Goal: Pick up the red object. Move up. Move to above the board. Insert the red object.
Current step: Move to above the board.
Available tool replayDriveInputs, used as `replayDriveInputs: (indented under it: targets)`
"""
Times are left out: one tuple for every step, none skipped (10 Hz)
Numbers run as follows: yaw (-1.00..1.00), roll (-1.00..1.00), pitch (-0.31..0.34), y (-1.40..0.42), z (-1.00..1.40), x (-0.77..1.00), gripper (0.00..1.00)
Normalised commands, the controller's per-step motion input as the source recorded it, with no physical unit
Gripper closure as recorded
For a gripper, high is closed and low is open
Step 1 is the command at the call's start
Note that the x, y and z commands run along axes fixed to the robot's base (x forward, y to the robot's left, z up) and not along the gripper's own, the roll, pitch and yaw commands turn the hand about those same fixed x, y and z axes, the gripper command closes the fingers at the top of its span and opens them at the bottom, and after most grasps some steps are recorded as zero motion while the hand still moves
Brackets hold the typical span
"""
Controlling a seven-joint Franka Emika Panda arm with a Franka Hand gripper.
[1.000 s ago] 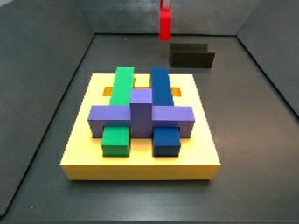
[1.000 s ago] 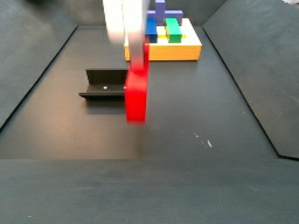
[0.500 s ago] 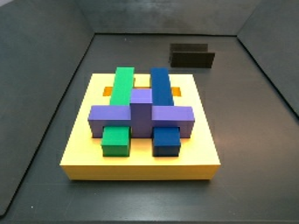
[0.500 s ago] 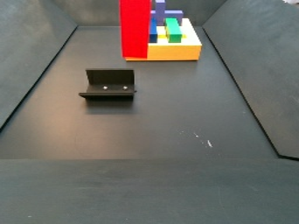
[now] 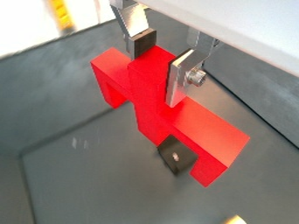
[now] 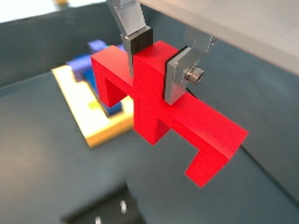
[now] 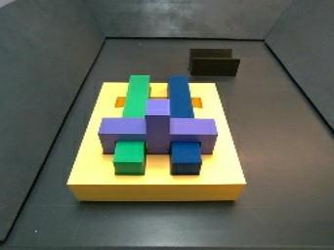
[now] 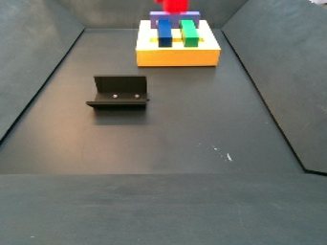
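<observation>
Your end effector point(image 5: 159, 59) is clamped on the red object point(image 5: 163, 109), its silver fingers point(image 5: 180, 76) pinching the central stem, high off the floor. In a wrist view the board point(image 6: 91, 122) lies off to one side. The carry looks nearly done; next, line up over a slot and lower.

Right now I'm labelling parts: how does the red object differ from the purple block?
The red object is arch-shaped and held off the floor in the gripper, jaws shut on its stem; the purple block is arch-shaped too and sits on the board. Red hangs alone; purple lies across green and blue blocks. Both are plain solid-coloured pieces.
</observation>
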Motion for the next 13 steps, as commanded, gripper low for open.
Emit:
replayDriveInputs:
  targets:
    - [1.0,0.01,0.018,-1.4,0.16,-0.25,1.0]
    - [1.0,0.01,0.017,-1.4,0.16,-0.27,1.0]
    - [1.0,0.02,0.018,-1.4,0.17,-0.27,1.0]
    - [1.0,0.02,0.018,-1.4,0.17,-0.27,1.0]
    - [1.0,0.02,0.02,-1.4,0.18,-0.26,1.0]
    - [1.0,0.02,0.024,-0.96,0.15,-0.16,1.0]
    - [1.0,0.02,0.03,-0.68,0.12,-0.11,1.0]
    - [1.0,0.02,0.043,-0.33,0.07,-0.03,1.0]
    - [1.0,0.03,0.051,-0.2,0.05,0.0,1.0]
    - [1.0,0.04,0.059,-0.12,0.04,0.01,1.0]
    - [1.0,0.04,0.065,-0.09,0.04,0.02,1.0]
    - [1.0,0.05,0.084,-0.05,0.03,0.03,1.0]
    - [1.0,0.06,0.1,-0.03,0.03,0.03,1.0]
